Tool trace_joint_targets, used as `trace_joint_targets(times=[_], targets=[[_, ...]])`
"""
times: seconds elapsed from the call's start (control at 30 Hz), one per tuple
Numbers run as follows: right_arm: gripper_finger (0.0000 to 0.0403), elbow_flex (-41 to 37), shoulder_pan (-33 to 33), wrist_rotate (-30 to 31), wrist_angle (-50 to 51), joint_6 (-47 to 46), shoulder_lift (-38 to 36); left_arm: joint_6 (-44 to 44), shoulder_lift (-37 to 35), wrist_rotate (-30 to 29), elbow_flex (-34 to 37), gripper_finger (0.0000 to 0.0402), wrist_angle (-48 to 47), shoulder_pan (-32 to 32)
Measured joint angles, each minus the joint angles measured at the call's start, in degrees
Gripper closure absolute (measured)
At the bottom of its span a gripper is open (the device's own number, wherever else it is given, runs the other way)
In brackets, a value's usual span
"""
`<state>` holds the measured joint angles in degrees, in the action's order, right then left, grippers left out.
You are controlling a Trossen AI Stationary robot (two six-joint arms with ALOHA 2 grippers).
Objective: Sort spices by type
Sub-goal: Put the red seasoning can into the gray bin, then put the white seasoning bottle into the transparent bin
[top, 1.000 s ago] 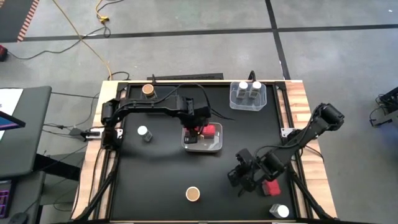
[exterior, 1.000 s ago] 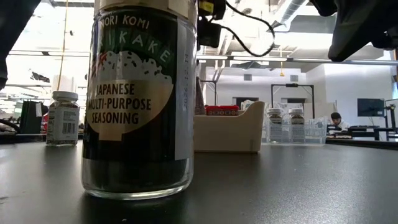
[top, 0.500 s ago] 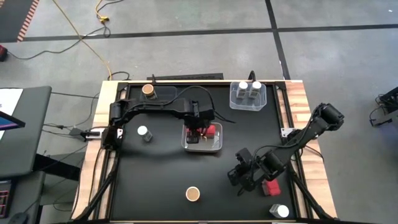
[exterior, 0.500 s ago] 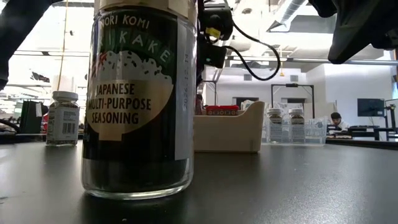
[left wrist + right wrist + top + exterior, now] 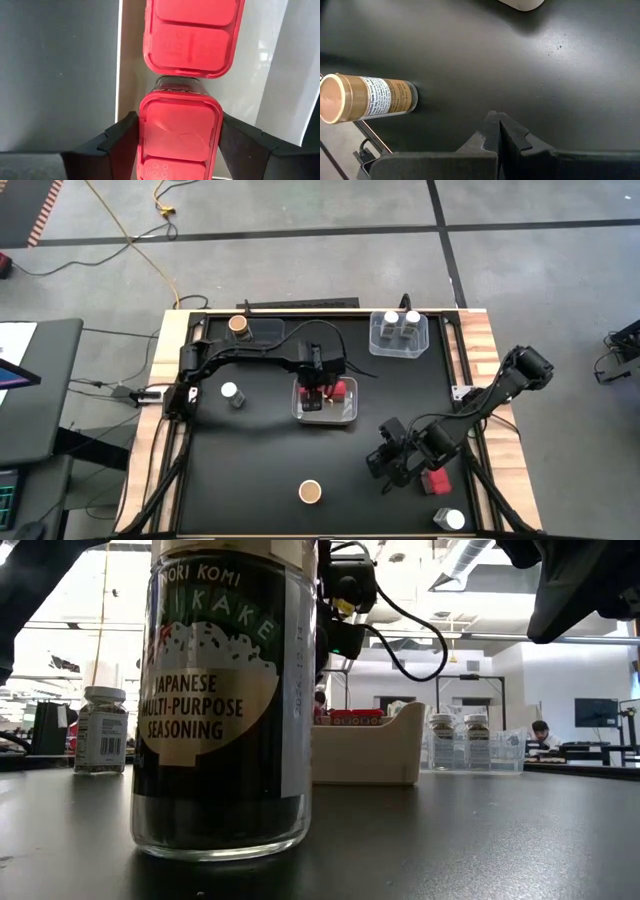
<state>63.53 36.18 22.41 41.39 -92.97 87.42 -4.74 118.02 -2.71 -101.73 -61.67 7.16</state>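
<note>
My left gripper (image 5: 320, 390) (image 5: 180, 125) reaches down into the clear centre tray (image 5: 345, 418) and is part open around a red blocky container (image 5: 179, 137). A second red container (image 5: 192, 35) (image 5: 340, 390) stands in the tray just right of it. My right gripper (image 5: 388, 468) (image 5: 498, 122) waits shut above the table's near right part, beside the third red container (image 5: 435, 480). One brown-topped jar (image 5: 310, 492) (image 5: 365, 97) (image 5: 220, 700) stands on the table at the near edge. The other brown-topped jar (image 5: 238, 325) stands in the far-left tray. My left gripper has the red container between its two fingers, one finger (image 5: 122, 137) on each long side (image 5: 144, 130) near the lid end. The fingers come from above, pointing down. The container sits inside the centre tray; whether its base rests on the tray floor I cannot tell.
Two white-lidded jars (image 5: 398, 328) stand in the far-right clear tray (image 5: 378, 345). A third white-lidded jar (image 5: 231, 393) (image 5: 100, 730) stands left of the centre tray, and another (image 5: 450, 520) at the near right corner. A person shows far off in the room (image 5: 540, 730).
My left gripper has come down toward the centre tray with the red container between its fingers, lowering it beside the red one standing there. The right arm has kept still.
</note>
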Motion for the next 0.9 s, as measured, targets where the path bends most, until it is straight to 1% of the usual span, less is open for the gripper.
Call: trace_joint_targets(times=[0.63, 0.77, 0.9], targets=[[0.0379, 0.00, 0.00, 0.00, -0.65, -1.20, 0.00, 2.35, 0.02, -0.18, 0.02, 0.0154, 1.69, -0.04], [0.0379, 0.00, 0.00, 0.00, -0.74, -1.52, 0.00, 3.63, 0.02, -0.21, 0.02, 0.0126, 1.66, -0.04], [0.0379, 0.00, 0.00, 0.00, -0.73, -1.69, 0.00, 1.74, 0.02, -0.22, 0.02, 0.0094, 1.59, -0.07]])
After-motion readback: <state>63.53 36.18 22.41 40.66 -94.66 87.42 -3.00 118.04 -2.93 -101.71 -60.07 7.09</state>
